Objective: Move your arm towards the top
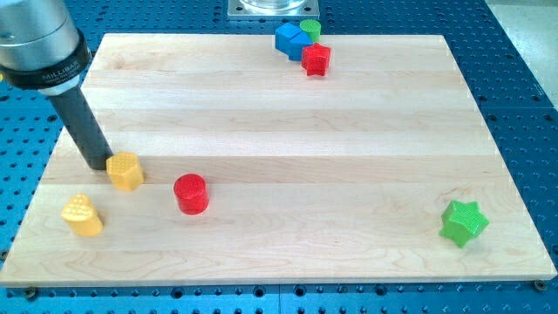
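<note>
My dark rod comes down from the view's top left, and my tip (97, 164) rests on the wooden board just left of a yellow hexagonal block (125, 171), touching or nearly touching it. A yellow heart-shaped block (82, 215) lies below and left of the tip. A red cylinder (190, 194) stands to the right of the yellow hexagonal block. At the board's top edge a blue block (289, 39), a small green block (311, 29) and a red star-shaped block (316, 59) sit bunched together. A green star block (463, 222) is at the lower right.
The wooden board (288, 131) lies on a blue perforated table (523, 52). A grey metal mount (274, 9) sits just beyond the board's top edge.
</note>
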Controlling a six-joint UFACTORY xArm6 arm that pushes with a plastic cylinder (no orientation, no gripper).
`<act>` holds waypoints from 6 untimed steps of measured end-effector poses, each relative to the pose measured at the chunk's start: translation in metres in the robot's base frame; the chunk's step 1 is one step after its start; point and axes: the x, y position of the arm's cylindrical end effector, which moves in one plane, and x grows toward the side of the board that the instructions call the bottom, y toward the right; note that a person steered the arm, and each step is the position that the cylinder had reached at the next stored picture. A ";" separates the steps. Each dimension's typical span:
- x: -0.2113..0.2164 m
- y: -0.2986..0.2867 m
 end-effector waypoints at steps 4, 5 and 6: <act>-0.067 0.000; -0.084 0.000; -0.102 0.000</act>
